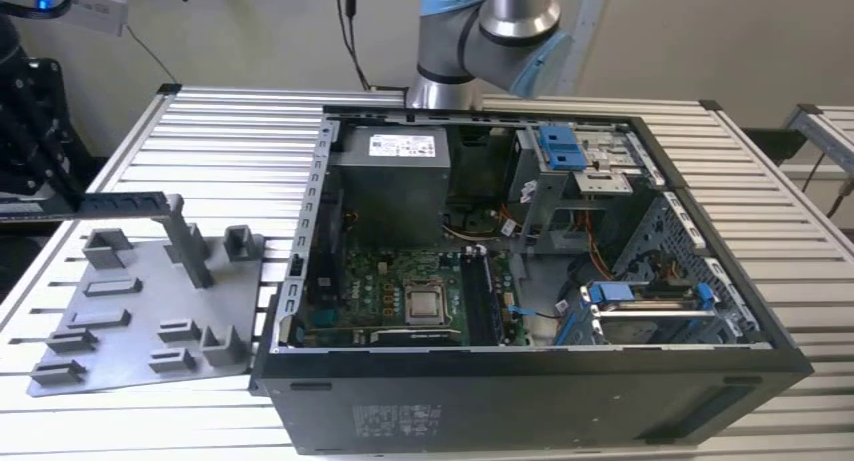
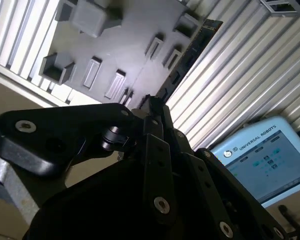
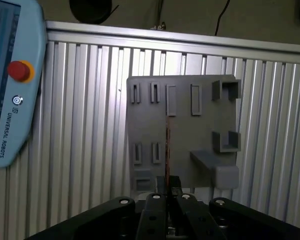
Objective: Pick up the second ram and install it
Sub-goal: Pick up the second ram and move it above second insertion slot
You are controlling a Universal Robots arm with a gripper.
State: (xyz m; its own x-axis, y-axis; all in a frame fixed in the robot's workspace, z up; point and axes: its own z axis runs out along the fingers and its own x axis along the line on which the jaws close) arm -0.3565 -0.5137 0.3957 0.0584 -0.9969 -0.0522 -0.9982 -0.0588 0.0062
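Worktop [image 1: 200,121] of ribbed aluminium, carrying open computer case [image 1: 534,411] with motherboard [image 1: 387,291] exposed. Grey fixture plate [image 1: 134,316] just beside case, toward exterior view's left. Over plate, black gripper [image 3: 168,192]; fingers [image 3: 154,202] clamped near middle of second ram [image 1: 114,203], held level and on edge above plate, well apart from case. Dark board of ram reaching out from fingers across plate in second wrist view.

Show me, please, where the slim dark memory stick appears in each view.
Exterior view: slim dark memory stick, level at the exterior view's left, above the grey plastic fixture plate.
Second wrist view: a dark strip along the plate's edge.
First wrist view: edge-on over the plate's middle.
Shared landmark: the plate.
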